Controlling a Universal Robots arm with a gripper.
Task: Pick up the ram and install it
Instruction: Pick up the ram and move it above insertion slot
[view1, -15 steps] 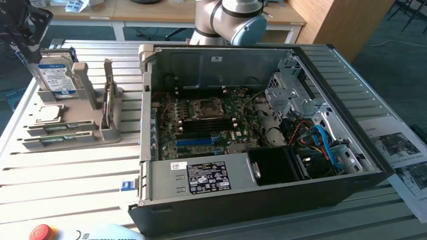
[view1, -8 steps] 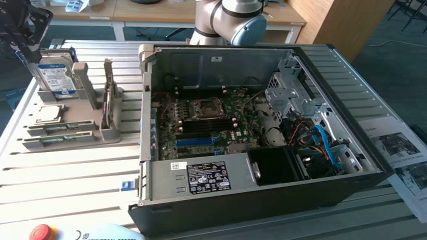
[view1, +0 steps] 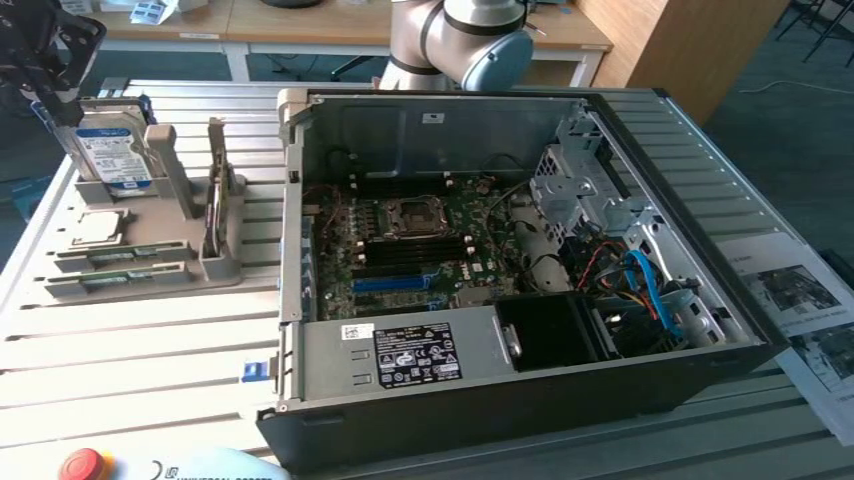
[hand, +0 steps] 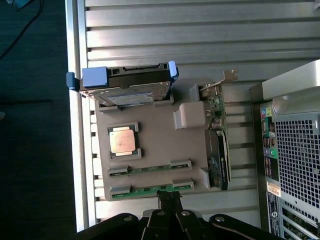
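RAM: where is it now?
On the exterior view's left, the ram stands in the outermost slot of the grey holder, near the CPU; the open computer case is to the exterior view's right.

The arm shows a silver-and-blue joint at the upper middle of the exterior view. The dark tool hangs at that view's upper left, pointing straight down.

The slatted metal table carries a grey parts holder on the exterior view's left, an open computer case mid-table, and printed sheets on the right.
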